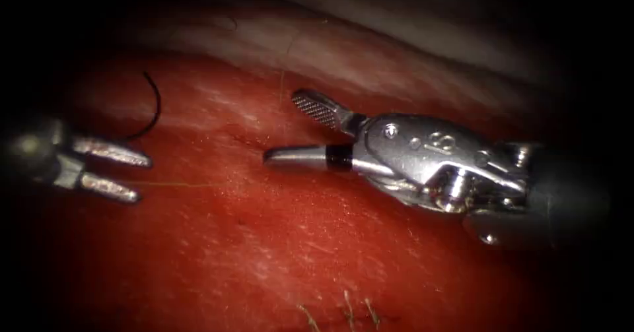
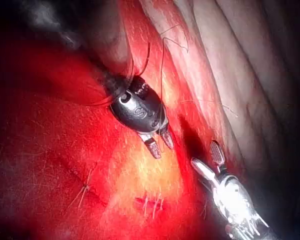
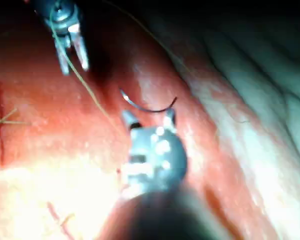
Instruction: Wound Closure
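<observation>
Seeing both grippers open and empty: left gripper (image 1: 112, 170) at left edge, right gripper (image 1: 297, 129) at centre. The needle (image 1: 150, 107) lies free on the tissue (image 1: 264, 253), upper left. Some stitches (image 1: 343, 313) exist already, I judge.

red tissue (image 1: 277, 259) paling to whitish at its far edge; silver right gripper (image 1: 294, 129), one jaw cross-hatched; dark curved needle (image 1: 153, 107); yellowish thread (image 1: 178, 185).

- Right tool (image 1: 300, 129): faint embossed mark on its metal wrist housing, endoscope view; characters not legible.
- Left tool (image 2: 159, 145): similar engraved mark on its housing, left wrist view; unreadable.
- No other text or numbers readable.
</observation>
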Available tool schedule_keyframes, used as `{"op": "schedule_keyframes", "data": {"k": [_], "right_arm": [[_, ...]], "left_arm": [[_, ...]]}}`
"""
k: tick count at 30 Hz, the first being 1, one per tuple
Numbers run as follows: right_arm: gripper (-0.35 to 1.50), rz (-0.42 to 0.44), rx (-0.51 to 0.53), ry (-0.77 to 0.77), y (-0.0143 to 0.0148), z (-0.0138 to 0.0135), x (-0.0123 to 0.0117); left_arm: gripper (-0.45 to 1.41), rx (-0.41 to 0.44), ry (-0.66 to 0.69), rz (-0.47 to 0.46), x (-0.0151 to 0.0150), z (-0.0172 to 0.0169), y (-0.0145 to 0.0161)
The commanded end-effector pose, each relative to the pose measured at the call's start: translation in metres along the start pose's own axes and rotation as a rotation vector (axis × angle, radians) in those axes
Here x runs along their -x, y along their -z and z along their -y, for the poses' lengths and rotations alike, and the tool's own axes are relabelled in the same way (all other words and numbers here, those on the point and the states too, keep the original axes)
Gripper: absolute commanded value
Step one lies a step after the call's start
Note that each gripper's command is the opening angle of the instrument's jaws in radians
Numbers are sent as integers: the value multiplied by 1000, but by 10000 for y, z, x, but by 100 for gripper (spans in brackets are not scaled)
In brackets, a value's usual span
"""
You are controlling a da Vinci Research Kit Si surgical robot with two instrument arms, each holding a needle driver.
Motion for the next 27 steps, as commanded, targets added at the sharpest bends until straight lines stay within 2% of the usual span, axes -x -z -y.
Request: {"op": "schedule_keyframes", "data": {"k": [1, 2, 3, 10, 22, 23, 25, 27], "right_arm": [[111, -4, -1, 1, -10, 0, -3], [111, -4, -1, 1, -10, 0, -3], [111, -4, -1, 1, -10, 0, -3], [111, -4, -1, 2, -10, 0, -3], [111, 0, -36, 12, -4, 14, 1], [104, 40, -64, 29, -4, 21, 3], [104, 78, -74, 49, -7, 25, 5], [104, 88, -72, 67, -11, 29, 6]], "left_arm": [[-8, 3, -1, -7, 5, -1, -8], [-29, 2, -2, -16, 5, -1, -9], [-35, 0, -5, -24, 5, -1, -9], [-35, -8, 28, -75, 5, 10, -17], [-35, -200, 70, -165, 20, 50, -24], [-35, -220, 73, -163, 24, 56, -27], [-35, -233, 72, -159, 26, 56, -34], [-35, -229, 70, -160, 26, 57, -43]]}}
